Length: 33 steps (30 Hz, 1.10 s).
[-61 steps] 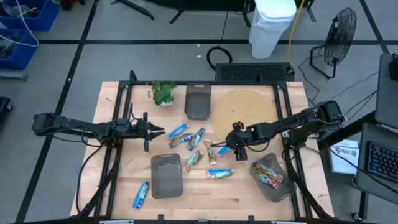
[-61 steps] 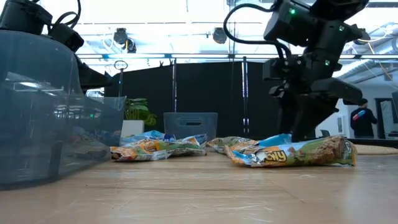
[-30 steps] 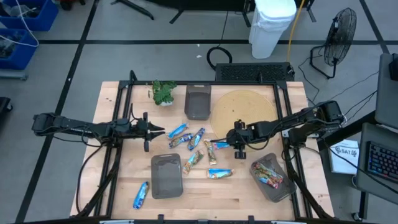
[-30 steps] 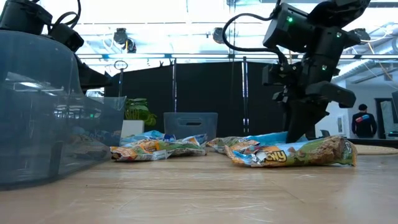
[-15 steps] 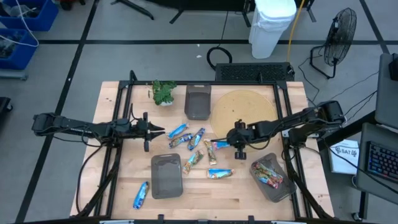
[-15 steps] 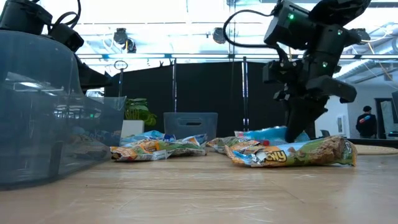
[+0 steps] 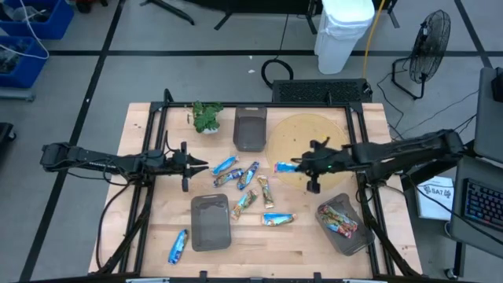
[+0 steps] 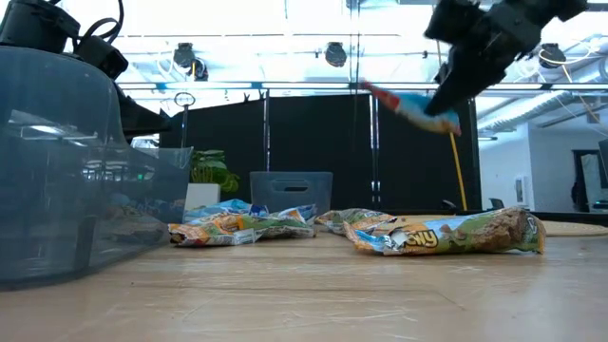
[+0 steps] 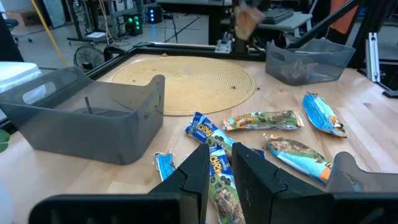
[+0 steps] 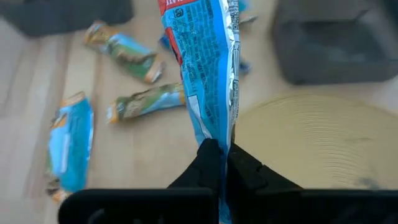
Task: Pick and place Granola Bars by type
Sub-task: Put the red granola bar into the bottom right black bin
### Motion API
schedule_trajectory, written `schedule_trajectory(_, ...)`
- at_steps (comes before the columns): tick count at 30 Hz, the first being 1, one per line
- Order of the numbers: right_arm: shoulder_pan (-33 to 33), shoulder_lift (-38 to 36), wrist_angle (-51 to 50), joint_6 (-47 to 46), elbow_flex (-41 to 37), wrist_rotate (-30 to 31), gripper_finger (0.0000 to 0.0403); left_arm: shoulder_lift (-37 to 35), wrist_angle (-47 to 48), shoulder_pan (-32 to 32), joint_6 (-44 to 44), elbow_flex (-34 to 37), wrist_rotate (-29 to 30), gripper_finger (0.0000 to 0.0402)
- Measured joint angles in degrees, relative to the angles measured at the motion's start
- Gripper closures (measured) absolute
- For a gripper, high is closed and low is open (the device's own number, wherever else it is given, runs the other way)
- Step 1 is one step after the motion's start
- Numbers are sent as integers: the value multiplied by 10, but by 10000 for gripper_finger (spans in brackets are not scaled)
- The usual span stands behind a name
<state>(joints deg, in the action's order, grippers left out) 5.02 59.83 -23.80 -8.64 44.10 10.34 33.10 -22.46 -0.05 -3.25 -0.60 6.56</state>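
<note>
Above pale plank tabletop (image 7: 157,228), right end effector (image 7: 297,166) pinches crinkly blue foil bar (image 7: 284,167); left end effector (image 7: 206,165) slightly parted.

the wooden table (image 7: 149,236) carries scattered granola bars (image 7: 244,185), grey bins (image 7: 210,222), a round mat (image 7: 308,135).

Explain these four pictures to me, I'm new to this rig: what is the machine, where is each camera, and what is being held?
Two dark robot arms work at a wooden table. One picture looks straight down, one looks level across the tabletop, and one comes from each arm's wrist. Wrapped granola bars lie loose mid-table among three grey bins; the bin on the right holds some bars. A round woven mat and a small green plant sit at the back. The right end effector is shut on a blue bar, lifted clear over the mat's edge. The left end effector waits by the loose bars, holding nothing.
</note>
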Motion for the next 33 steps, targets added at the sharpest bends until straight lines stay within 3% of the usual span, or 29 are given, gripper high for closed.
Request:
schedule_trajectory(8,38,-97,-45,-39,-5,85,403,0,0,0,0,0,0,327)
schedule_trajectory(17,90,-174,-42,-87,-76,151,403,0,5,0,0,0,0,327)
schedule_trajectory(24,124,-240,62,-77,-158,140,403,0,6,0,0,0,0,327)
schedule_trajectory(33,151,-290,101,-78,-206,136,403,0,9,0,-3,0,0,327)
